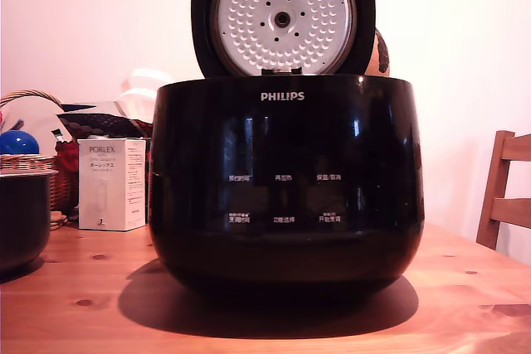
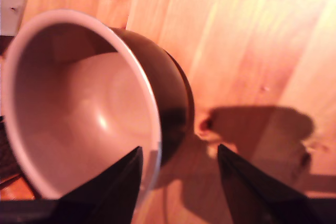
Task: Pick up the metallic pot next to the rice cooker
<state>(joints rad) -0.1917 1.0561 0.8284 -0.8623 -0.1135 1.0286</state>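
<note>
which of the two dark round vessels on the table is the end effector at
The small metallic pot, the one with the pale rim at the exterior view's left edge. The open end effector straddles its wall. The big Philips rice cooker with its lid raised is out of the wrist view.

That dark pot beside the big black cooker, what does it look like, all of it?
The metallic pot is a round-sided bowl shape, dark outside, with a thin pale rim and a smooth, pale, empty inside. No handles or lid show. It stands upright on the wooden table, at the exterior view's left edge, apart from the rice cooker. The gripper hangs above it with jaws open astride the rim; whether they touch it is unclear.
</note>
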